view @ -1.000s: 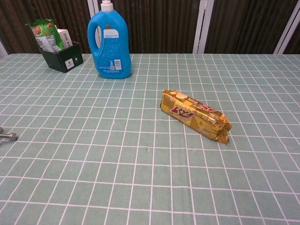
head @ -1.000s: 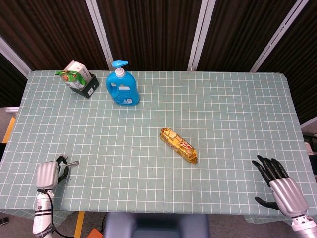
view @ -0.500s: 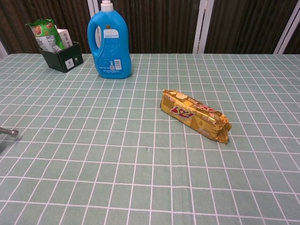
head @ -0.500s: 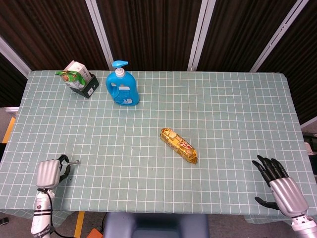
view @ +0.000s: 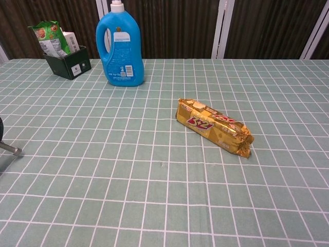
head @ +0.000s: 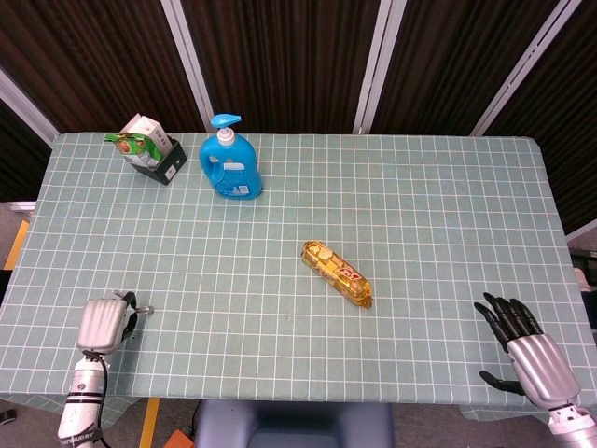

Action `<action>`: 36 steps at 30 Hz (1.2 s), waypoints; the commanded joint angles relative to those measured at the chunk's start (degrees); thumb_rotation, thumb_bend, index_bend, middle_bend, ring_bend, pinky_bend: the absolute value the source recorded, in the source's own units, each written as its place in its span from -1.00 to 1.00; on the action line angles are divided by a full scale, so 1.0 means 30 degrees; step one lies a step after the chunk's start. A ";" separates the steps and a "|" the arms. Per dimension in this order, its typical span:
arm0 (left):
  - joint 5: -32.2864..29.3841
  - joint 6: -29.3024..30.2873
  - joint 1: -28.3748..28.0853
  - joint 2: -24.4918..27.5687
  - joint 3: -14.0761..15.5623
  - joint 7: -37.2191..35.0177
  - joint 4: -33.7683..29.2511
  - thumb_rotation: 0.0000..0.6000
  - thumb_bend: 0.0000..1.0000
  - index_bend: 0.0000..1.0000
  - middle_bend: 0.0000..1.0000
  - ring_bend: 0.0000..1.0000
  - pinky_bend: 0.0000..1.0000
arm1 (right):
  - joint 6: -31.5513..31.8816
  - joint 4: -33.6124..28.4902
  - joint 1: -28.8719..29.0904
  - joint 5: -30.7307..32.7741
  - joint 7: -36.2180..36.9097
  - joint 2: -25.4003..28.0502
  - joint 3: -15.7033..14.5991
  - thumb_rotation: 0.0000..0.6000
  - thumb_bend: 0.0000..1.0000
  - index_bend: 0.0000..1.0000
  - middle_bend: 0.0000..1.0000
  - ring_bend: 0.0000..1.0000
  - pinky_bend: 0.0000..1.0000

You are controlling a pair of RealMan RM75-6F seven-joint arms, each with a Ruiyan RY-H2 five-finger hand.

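My right hand (head: 522, 347) hovers above the table's near edge, fingers spread and holding nothing. The gold snack pack (head: 337, 273) lies well apart from it, ahead and toward my left. My left hand (head: 105, 322) sits further off on the pack's other side; its fingers are nearly closed

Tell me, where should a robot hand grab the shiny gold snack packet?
Probably around the middle of the long gold foil snack packet, coming down from above. It lies flat and slanted on the green checked tablecloth, with free space on both long sides for fingers. Its crimped ends look too thin.
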 commanded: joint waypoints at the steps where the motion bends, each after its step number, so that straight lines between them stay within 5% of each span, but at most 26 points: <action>1: -0.0177 -0.0137 -0.0147 0.0316 0.0141 0.0994 -0.0616 1.00 -0.17 0.05 1.00 1.00 1.00 | -0.0006 0.0006 0.0003 0.0006 0.0003 0.0000 0.0003 1.00 -0.70 -1.00 -1.00 -1.00 -1.00; 10: -0.1085 -0.0328 -0.0312 0.0368 0.0203 0.3592 -0.1488 1.00 -0.17 0.05 1.00 1.00 1.00 | 0.0006 0.0018 0.0003 0.0053 -0.0006 0.0017 0.0031 1.00 -0.70 -1.00 -1.00 -1.00 -1.00; 36: -0.1395 -0.0469 -0.0807 0.0196 0.0352 0.3778 -0.1563 1.00 -0.17 -0.11 1.00 1.00 1.00 | 0.0110 0.0001 -0.0029 0.0089 0.0142 0.0105 0.0064 1.00 -0.70 -1.00 -1.00 -1.00 -1.00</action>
